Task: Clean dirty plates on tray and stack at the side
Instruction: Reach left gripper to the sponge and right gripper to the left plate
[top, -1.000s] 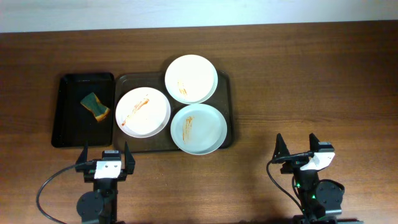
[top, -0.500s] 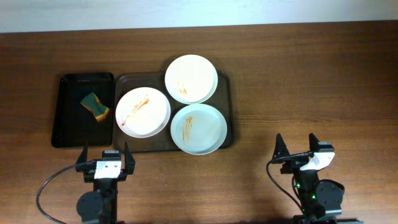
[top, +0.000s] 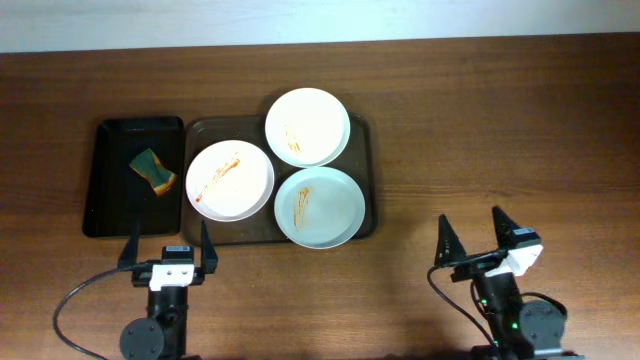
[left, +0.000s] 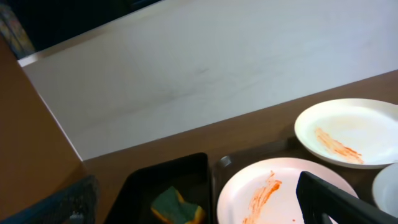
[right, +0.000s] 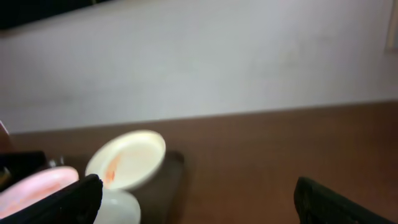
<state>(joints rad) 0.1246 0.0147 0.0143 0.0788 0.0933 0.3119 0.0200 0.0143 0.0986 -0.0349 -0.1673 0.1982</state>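
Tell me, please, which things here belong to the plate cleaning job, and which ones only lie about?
For the job: left white plate, rear white plate and blue-green plate, all streaked with sauce, on the brown tray; the sponge, probably for wiping.

Only lying about: the black tray that holds the sponge.

In the left wrist view the left white plate (left: 267, 193) is cut by the bottom edge, and its right part lies behind one of the left fingers (left: 339, 202). The other finger is a dim blur at the near left corner. The pale blue-green plate (left: 388, 190) shows only as a sliver at the right edge. The sponge (left: 177, 210) and the black tray (left: 161, 180) run off the bottom. The right wrist view is soft throughout, its right fingers (right: 348, 202) dark shapes. From overhead, plates cover most of the brown tray (top: 364, 165).
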